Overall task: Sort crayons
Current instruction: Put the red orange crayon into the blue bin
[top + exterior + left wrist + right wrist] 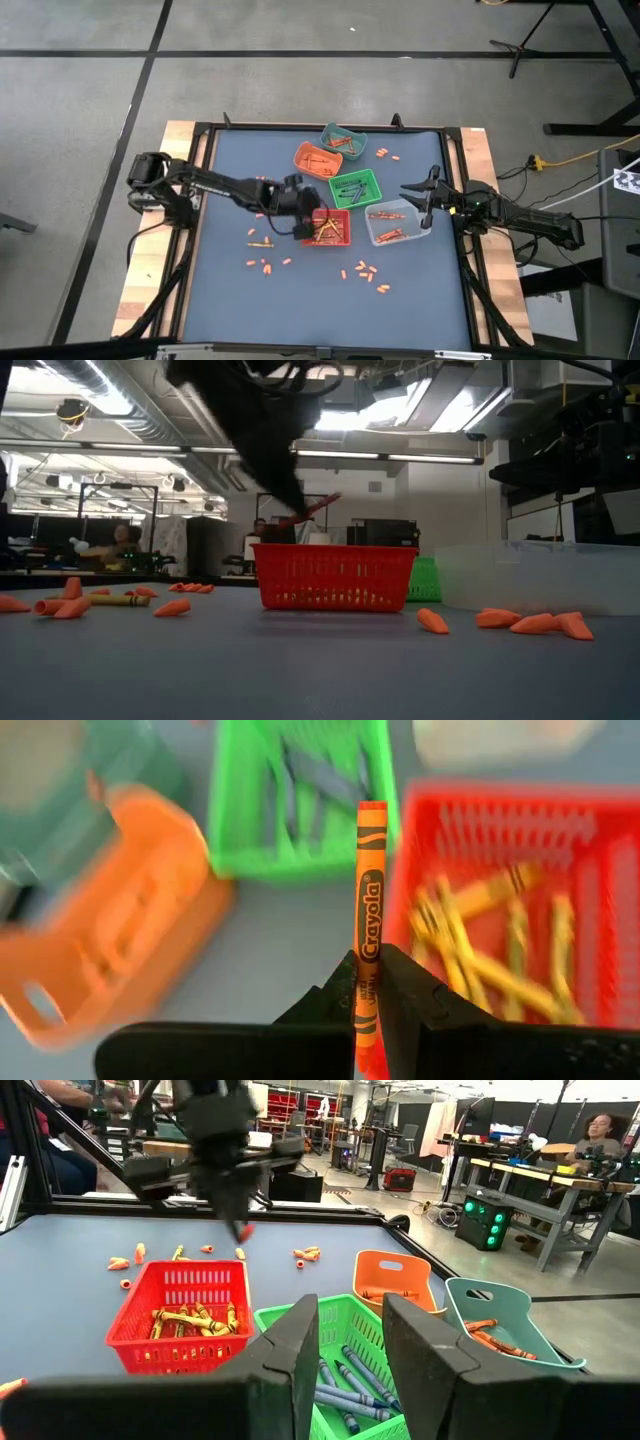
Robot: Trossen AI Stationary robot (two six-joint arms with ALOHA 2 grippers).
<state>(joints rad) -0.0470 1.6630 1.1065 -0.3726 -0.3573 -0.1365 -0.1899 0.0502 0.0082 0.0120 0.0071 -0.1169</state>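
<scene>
An orange crayon is held aslant between the closed fingers of the left gripper, pinched near its lower end so that most of its length stands free. In the high view this gripper hangs at the left edge of the red bin, which holds yellowish crayons; the orange bin lies beyond it, with the green bin and the teal bin further on. The right gripper waits with its fingers parted over the clear bin's far edge, pointing towards the green bin, and nothing is held in it.

The step in hand is judged to be the delivery of the orange crayon to the orange bin, where like-coloured ones already lie. The red bin should be passed by, since its contents do not match. The crayon should be carried level over the orange bin's middle, lowered until its free end is below the rim, and only then released, so that it cannot bounce off the wall or roll onto the worktop. Many loose orange pencil-cap erasers remain scattered there to be collected afterwards
</scene>
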